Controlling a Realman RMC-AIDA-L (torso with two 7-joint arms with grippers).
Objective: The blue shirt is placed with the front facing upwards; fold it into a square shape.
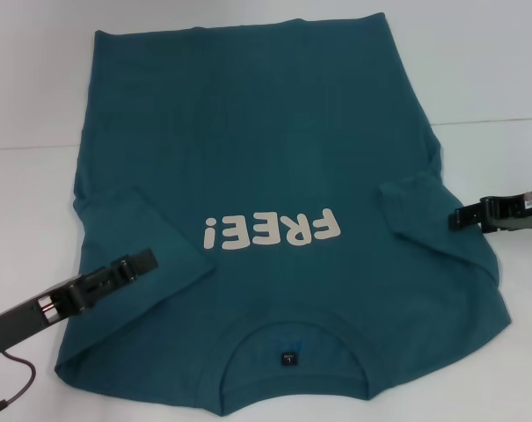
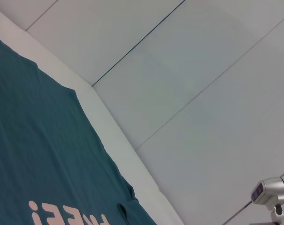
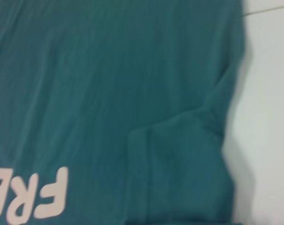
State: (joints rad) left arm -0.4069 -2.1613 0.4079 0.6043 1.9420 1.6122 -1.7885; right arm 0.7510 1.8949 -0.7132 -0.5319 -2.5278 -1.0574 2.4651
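Note:
The blue shirt point(image 1: 274, 149) lies flat on the white table, front up, its collar point(image 1: 296, 338) and dark neck label point(image 1: 287, 358) nearest to me. Cream "FREE!" lettering point(image 1: 273, 230) runs across the chest. Both short sleeves are folded inward over the body, one on the left point(image 1: 151, 237) and one on the right point(image 1: 424, 211). My left gripper point(image 1: 147, 261) hovers over the middle of the left sleeve. My right gripper point(image 1: 459, 217) sits over the right sleeve's outer edge. The left wrist view shows shirt point(image 2: 38, 154) and lettering; the right wrist view shows the folded right sleeve point(image 3: 179, 168).
The white table point(image 1: 37, 88) extends past the shirt on both sides, with a seam line at the back right point(image 1: 494, 119). A dark cable point(image 1: 15, 387) hangs by my left arm. A small silver device point(image 2: 269, 192) stands beyond the table in the left wrist view.

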